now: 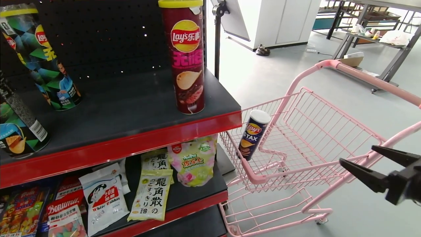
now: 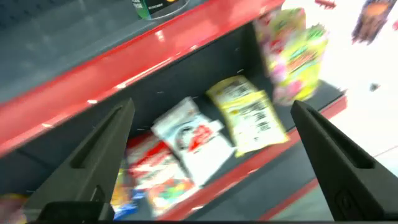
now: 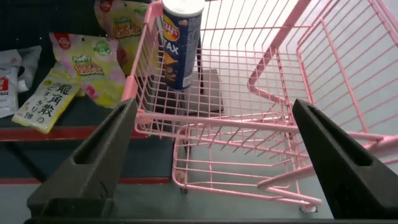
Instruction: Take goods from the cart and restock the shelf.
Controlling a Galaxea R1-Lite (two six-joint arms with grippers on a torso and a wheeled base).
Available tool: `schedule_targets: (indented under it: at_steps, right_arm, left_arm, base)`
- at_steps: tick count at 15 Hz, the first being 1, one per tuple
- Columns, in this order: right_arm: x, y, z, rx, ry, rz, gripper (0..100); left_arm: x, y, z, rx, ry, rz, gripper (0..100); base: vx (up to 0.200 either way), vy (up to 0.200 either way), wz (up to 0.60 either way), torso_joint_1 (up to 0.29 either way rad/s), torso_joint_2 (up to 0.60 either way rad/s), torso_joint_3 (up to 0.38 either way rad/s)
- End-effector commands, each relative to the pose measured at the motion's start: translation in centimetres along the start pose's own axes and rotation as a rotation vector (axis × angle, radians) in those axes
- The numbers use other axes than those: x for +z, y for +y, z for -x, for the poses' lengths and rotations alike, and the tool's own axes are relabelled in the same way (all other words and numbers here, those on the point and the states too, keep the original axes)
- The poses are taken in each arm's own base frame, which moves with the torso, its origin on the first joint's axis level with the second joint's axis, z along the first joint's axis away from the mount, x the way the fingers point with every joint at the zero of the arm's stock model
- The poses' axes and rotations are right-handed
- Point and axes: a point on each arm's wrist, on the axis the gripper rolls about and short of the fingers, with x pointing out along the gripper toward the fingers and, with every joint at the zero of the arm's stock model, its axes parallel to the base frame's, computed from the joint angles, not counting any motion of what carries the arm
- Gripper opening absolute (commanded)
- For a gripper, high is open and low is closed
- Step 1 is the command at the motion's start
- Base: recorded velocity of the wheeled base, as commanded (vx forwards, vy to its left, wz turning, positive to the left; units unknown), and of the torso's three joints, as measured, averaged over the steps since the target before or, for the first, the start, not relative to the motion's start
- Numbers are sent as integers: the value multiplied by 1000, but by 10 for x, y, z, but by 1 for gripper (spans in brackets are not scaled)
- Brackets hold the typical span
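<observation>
A dark blue chip can [image 1: 253, 133] with a white lid leans in the near-left corner of the pink cart [image 1: 329, 131], also seen as the chip can [image 3: 181, 40] in the cart basket [image 3: 261, 93]. My right gripper [image 1: 366, 161] hangs open to the right of the cart, outside its basket; its fingers [image 3: 93, 165] spread wide with nothing between them. My left gripper [image 2: 211, 162] is open and empty, facing the lower shelf's snack bags [image 2: 193, 140]. On the upper shelf [image 1: 131, 108] stands a tall maroon chip can [image 1: 186, 56].
Green chip cans [image 1: 42, 56] stand at the upper shelf's left. Snack bags [image 1: 154, 191] lie on the lower shelf. A red shelf lip [image 1: 131, 141] juts toward the cart. Open grey floor lies right of the cart; tables [image 1: 378, 36] stand at the back.
</observation>
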Motion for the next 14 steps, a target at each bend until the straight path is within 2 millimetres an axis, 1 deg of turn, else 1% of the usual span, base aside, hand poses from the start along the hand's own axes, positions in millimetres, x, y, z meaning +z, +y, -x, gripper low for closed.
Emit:
schedule_targets:
  at_steps: [1, 2, 3, 4, 5, 6, 7, 9, 11, 12, 14]
  right_arm:
    - [-26, -3, -80, 58, 128, -16, 100]
    - [-29, -4, -89, 61, 138, -18, 100]
    - [-32, -6, -106, 86, 143, -21, 100]
    - [-33, -6, -112, 103, 147, -22, 100]
    - [-34, -2, -127, 143, 152, -20, 100]
    - [-34, 0, -134, 153, 155, -18, 100]
    - [-34, 4, -148, 174, 157, -13, 100]
    - [-36, 9, -168, 196, 158, -8, 100]
    - [-40, 9, -187, 198, 146, -5, 100]
    - [-43, 8, -200, 208, 126, -6, 100]
    - [-42, 8, -211, 232, 112, -20, 100]
  left_arm:
    - [2, 1, 2, 0, -13, 49, 100]
    - [2, 1, 2, 2, -12, 55, 100]
    - [0, 0, 1, 4, -7, 55, 100]
    - [0, 0, 1, -9, -7, 57, 100]
    - [-1, -1, -1, -22, 3, 68, 100]
    - [-1, -1, -1, -32, 1, 74, 100]
    - [0, -1, -1, -42, -3, 75, 100]
    - [0, -1, -1, -44, 0, 75, 100]
    - [0, -1, -2, -46, 6, 73, 100]
    - [0, -1, -2, -47, 7, 73, 100]
    - [0, -1, -2, -47, 4, 74, 100]
  base:
    - [0, 0, 0, 0, 0, 0]
    - [0, 0, 0, 0, 0, 0]
    - [0, 0, 0, 0, 0, 0]
    - [0, 0, 0, 0, 0, 0]
    - [0, 0, 0, 0, 0, 0]
    - [0, 0, 0, 0, 0, 0]
    - [0, 0, 0, 0, 0, 0]
    - [0, 0, 0, 0, 0, 0]
    - [0, 0, 0, 0, 0, 0]
    - [0, 0, 0, 0, 0, 0]
    - [0, 0, 0, 0, 0, 0]
